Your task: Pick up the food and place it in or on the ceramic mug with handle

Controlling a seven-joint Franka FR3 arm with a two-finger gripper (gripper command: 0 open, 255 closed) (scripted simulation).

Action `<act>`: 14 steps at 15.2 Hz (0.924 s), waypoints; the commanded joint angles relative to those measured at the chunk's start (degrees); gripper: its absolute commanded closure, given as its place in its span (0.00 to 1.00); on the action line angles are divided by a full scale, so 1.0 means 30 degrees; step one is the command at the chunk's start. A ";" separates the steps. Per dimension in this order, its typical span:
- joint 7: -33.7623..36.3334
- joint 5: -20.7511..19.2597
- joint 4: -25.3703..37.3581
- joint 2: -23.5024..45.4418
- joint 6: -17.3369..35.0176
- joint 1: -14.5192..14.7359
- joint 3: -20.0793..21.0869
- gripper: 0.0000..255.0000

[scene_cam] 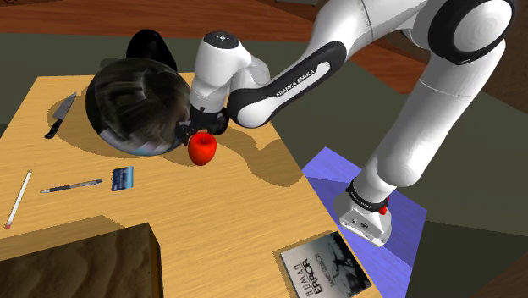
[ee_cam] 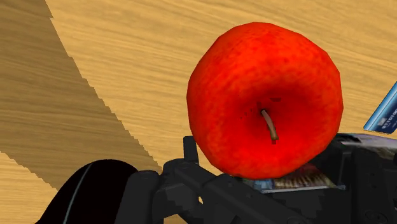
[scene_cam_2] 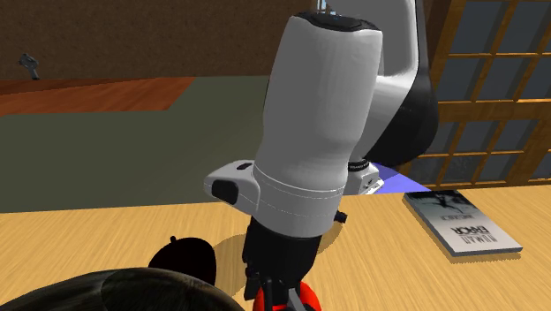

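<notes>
On the light wooden table (scene_cam: pixel 237 220), close to its far side in the shoulder view, a red apple (scene_cam: pixel 202 150) sits directly under the black gripper (scene_cam: pixel 200 134). The arm bends down from the violet-topped stand (scene_cam: pixel 326 169) and reaches toward that view's left. In the wrist view the apple shows its brown stem toward the camera. The two black fingers (ee_cam: pixel 189 156) stand wide on either side of it and close against its flanks, so the fruit is clasped between them. The fingertips themselves are hidden behind its bulge. Whether the apple rests on the wood or hangs just above it cannot be told.

Just beside the apple, toward the shoulder view's left, lies a large dark glossy bowl (scene_cam: pixel 140 106) with the room mirrored in its surface. To the right of this bowl, behind the gripper and mostly hidden by it, stands the black mug (scene_cam: pixel 151 44), close to the apple.

Further to that view's left a knife (scene_cam: pixel 61 113) lies near the table's edge. Nearer the camera are a white pencil (scene_cam: pixel 18 199), a grey pen (scene_cam: pixel 71 186) and a small blue card (scene_cam: pixel 123 178), each apart from the others. A wooden box (scene_cam: pixel 76 262) fills the lower left corner, and a grey book (scene_cam: pixel 326 267) lies flat at the table's near right corner.
</notes>
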 commanded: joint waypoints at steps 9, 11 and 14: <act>-0.1455 0.1865 0.0927 -0.1638 -0.2225 -0.0170 0.0263 1.00; -0.1691 0.2155 0.1178 -0.1914 -0.2697 -0.0180 0.0271 1.00; -0.2009 0.2539 0.1588 -0.2295 -0.3412 -0.0191 0.0268 1.00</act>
